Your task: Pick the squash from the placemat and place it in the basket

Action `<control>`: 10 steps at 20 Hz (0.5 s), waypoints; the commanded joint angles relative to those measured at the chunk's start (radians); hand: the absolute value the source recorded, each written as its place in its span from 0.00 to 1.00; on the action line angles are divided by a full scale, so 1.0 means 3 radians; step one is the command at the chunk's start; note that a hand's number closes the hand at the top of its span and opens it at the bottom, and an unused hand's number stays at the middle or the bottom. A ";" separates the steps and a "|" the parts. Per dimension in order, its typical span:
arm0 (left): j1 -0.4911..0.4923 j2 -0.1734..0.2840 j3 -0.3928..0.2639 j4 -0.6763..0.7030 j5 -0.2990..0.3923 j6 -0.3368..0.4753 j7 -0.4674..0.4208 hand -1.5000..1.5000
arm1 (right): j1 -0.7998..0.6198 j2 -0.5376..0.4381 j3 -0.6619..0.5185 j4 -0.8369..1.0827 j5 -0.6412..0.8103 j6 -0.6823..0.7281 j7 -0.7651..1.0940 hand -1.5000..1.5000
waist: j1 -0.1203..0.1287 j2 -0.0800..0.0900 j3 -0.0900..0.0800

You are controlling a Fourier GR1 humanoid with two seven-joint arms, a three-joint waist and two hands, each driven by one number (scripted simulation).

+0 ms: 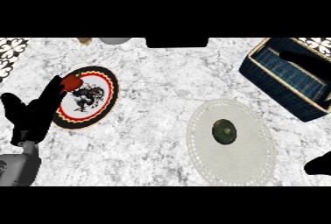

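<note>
Resting mid-placemat (249, 164), squash (224, 131)

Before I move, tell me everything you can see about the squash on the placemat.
The squash is a small, round, dark green thing with a dull skin and a paler spot near its top, probably the stem end. It sits alone on the pale oval placemat, a little left of the mat's middle, and touches nothing else. No hand is on it: the right hand shows only at the right edge. The dark blue basket lies beyond it, to the upper right.
</note>
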State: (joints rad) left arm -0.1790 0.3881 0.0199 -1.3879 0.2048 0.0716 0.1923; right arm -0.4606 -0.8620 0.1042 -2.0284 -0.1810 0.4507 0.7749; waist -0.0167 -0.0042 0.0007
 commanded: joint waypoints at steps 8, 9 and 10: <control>-0.0045 -0.0077 0.0036 -0.0216 -0.0063 -0.0055 0.0231 0.50 | 0.1107 0.0702 -0.0034 -0.0038 0.1208 -0.0239 -0.1170 0.00 | 0.0062 0.0013 0.0000; -0.0213 -0.0087 0.0101 0.0149 -0.0092 -0.0064 0.0024 0.50 | 0.1429 0.0761 0.0021 -0.0140 0.1427 -0.0380 -0.1426 0.00 | 0.0024 0.0017 0.0001; 0.0121 -0.0051 0.0074 -0.0076 -0.0080 -0.0124 -0.0026 0.50 | 0.1567 0.0860 0.0109 -0.0079 0.1620 -0.0545 -0.1598 0.00 | 0.0049 0.0012 0.0003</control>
State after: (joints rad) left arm -0.1896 0.3700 0.0383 -1.3936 0.1856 0.0535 0.2043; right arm -0.1111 -0.6862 0.0892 -2.0715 0.1411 0.3719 0.4425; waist -0.0070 -0.0008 0.0010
